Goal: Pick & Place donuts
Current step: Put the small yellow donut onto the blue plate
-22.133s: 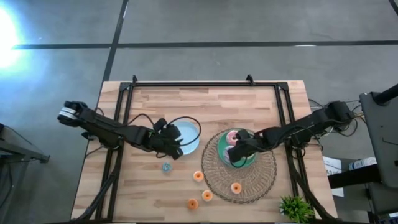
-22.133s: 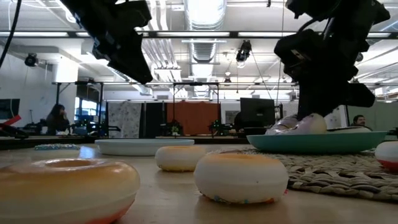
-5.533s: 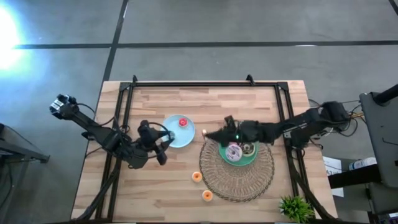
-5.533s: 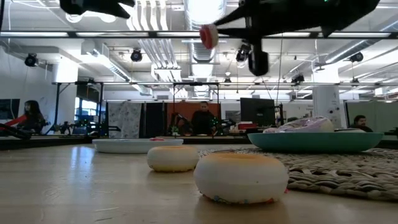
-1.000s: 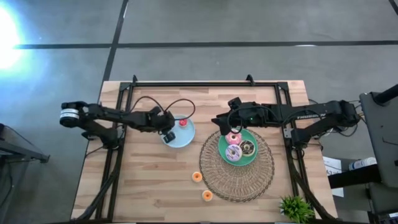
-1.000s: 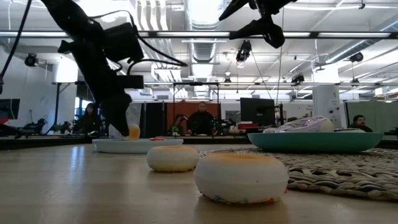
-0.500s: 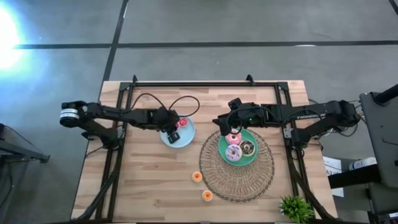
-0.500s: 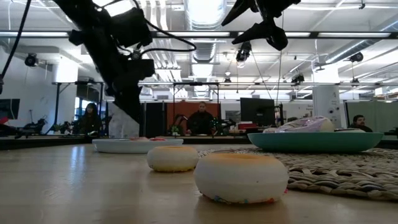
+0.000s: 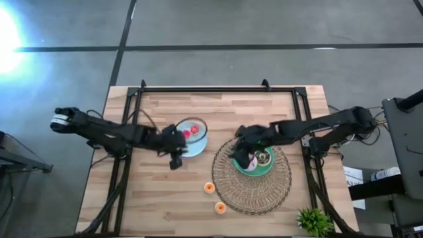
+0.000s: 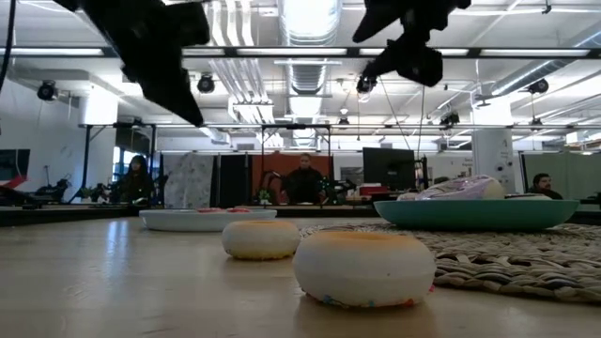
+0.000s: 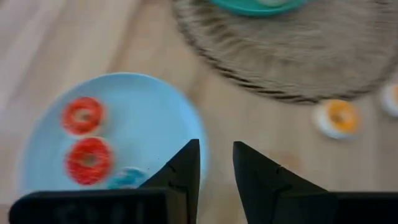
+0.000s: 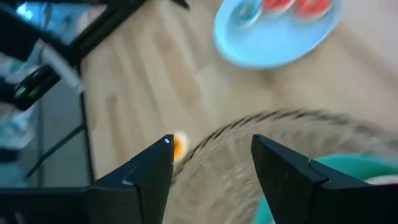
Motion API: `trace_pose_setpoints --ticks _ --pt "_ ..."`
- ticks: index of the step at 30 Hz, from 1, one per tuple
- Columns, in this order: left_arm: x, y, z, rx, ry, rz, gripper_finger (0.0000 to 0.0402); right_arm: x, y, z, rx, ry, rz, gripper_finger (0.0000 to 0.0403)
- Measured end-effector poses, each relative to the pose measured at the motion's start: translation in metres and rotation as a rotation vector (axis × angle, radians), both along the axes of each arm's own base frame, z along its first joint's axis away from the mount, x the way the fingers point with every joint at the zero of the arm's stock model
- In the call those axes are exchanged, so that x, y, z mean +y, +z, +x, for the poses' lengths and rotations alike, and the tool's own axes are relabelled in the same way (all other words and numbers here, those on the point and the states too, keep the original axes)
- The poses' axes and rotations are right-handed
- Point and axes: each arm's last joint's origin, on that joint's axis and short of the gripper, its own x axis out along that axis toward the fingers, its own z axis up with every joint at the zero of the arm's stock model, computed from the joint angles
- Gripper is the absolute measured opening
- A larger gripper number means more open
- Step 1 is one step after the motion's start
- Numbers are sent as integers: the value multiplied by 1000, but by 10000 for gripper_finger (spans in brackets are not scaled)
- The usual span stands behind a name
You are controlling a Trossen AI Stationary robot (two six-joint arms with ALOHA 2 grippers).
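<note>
The light-blue plate (image 9: 195, 142) holds two red-orange mini donuts (image 11: 89, 159) and a teal one (image 11: 124, 178). My left gripper (image 11: 216, 144) hangs above the plate's near edge (image 9: 174, 158), narrowly open with nothing between its fingers. My right gripper (image 12: 211, 140) hovers open over the green plate (image 9: 264, 166), which sits on the wicker mat (image 9: 264, 192). It hides part of the larger donuts there; a dark brown one (image 9: 263, 157) shows. Two orange mini donuts (image 9: 210, 188) (image 9: 220, 207) rest flat by the mat's near-left rim.
A black frame (image 9: 198, 88) runs along the table's far and side edges. A small green plant (image 9: 314, 219) stands at the near right corner. Bare wood (image 9: 152, 198) lies at the near left. People show in the room behind the table (image 10: 302, 180).
My left gripper has let go of an orange mini donut on the light-blue plate, risen, and drawn back toward the table's near edge. My right gripper has moved toward the near edge, from beyond the mat to over the green plate, still open.
</note>
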Motion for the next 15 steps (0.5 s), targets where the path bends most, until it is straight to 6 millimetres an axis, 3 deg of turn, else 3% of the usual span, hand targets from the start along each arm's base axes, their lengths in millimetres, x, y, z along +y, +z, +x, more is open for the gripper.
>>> trace_pose_setpoints --ticks 5,9,15 --pt "-37 1 -8 -46 -5 9 71 29 -30 20 68 151 -21 207" --pt "-63 -2 -16 -73 39 30 71 59 -42 34 71 327 -187 207" --pt "-89 -4 -32 -114 145 -103 71 98 -55 57 33 618 -416 207"
